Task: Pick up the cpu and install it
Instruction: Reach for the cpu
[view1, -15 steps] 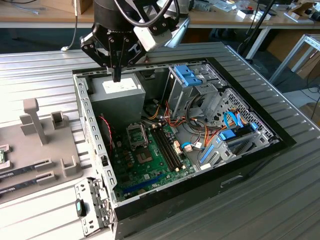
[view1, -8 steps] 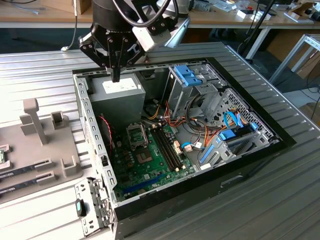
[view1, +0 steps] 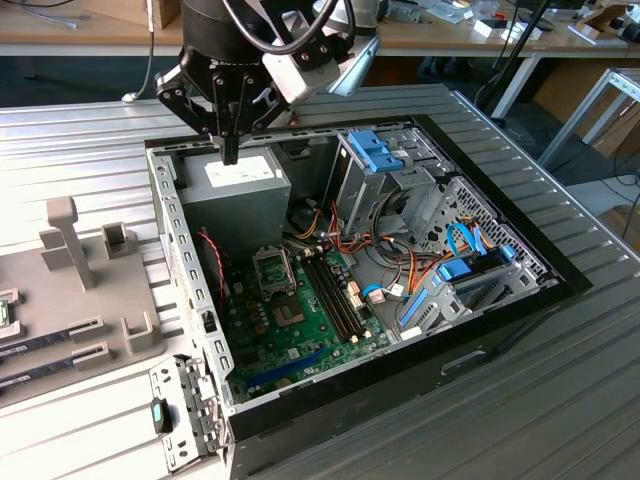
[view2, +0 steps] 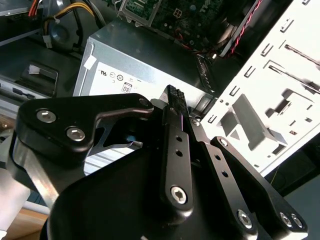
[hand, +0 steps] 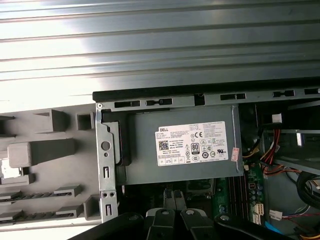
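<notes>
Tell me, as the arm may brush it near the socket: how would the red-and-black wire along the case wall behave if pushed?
The red-and-black wire looks thin and hangs in a loose curve, so it would probably bend aside with little resistance. It runs down toward the motherboard, so it may be anchored and could snag rather than move freely.

The end effector is matte black, built of flat linkage bars with rounded ends and joined by silver screws. A black cable loops over the dark round wrist, beside a white boxy housing.
</notes>
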